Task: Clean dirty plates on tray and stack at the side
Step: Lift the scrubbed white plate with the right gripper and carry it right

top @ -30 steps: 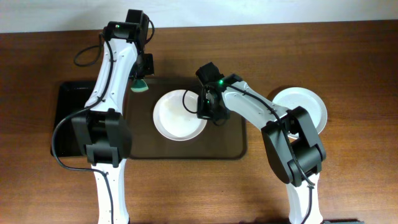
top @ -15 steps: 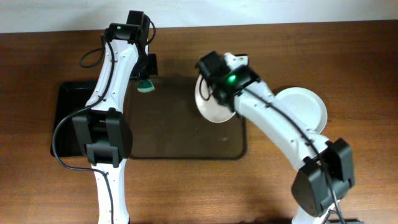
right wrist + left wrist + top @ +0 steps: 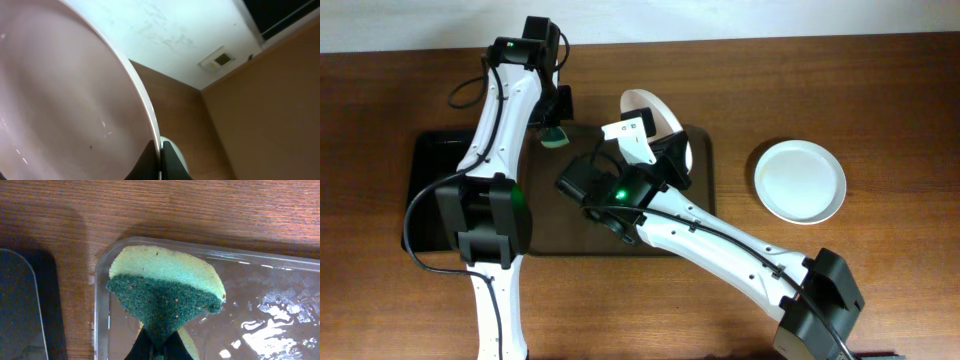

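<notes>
My right gripper (image 3: 161, 152) is shut on the rim of a white plate (image 3: 65, 100) and holds it tilted on edge, high above the dark brown tray (image 3: 560, 235). In the overhead view that plate (image 3: 658, 115) stands over the tray's back edge, with the right gripper (image 3: 668, 160) at its lower rim. A second plate (image 3: 800, 180) lies flat on the table to the right of the tray. No third plate shows. My left gripper (image 3: 160, 349) is shut on a green sponge (image 3: 165, 287) above the tray's back left corner (image 3: 102, 310); it also shows in the overhead view (image 3: 553, 130).
A smaller black tray (image 3: 425, 190) lies left of the brown tray; its edge shows in the left wrist view (image 3: 20, 310). My raised right arm (image 3: 700, 240) crosses over the brown tray and hides much of it. The surface around is a wooden table.
My right gripper lifted the plate off the tray and tipped it on edge as the arm swung up. The left arm with the sponge stayed put.
</notes>
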`<control>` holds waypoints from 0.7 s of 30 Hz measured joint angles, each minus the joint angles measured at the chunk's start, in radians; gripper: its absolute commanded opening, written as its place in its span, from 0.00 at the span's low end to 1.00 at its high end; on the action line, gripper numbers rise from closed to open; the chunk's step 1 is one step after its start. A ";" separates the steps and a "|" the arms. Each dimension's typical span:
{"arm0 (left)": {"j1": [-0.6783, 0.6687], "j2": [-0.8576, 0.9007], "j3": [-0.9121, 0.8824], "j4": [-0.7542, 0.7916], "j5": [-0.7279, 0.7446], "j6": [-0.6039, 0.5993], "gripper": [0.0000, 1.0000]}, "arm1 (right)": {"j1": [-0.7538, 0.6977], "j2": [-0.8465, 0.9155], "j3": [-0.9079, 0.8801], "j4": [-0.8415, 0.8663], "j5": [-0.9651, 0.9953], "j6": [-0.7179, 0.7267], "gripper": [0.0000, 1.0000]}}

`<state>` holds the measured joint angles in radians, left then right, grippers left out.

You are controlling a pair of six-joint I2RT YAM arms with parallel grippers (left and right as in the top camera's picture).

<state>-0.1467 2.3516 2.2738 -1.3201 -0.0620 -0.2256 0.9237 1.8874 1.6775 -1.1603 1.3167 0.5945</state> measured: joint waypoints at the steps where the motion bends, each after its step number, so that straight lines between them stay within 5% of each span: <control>1: 0.002 0.000 0.000 0.000 0.000 0.000 0.01 | 0.000 0.000 0.000 -0.005 0.011 0.000 0.04; 21: 0.021 0.000 0.000 0.000 0.000 0.000 0.01 | -0.013 0.000 0.000 -0.036 -0.100 0.059 0.04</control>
<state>-0.1257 2.3516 2.2738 -1.3201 -0.0620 -0.2256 0.9104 1.8874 1.6775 -1.1965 1.2167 0.6533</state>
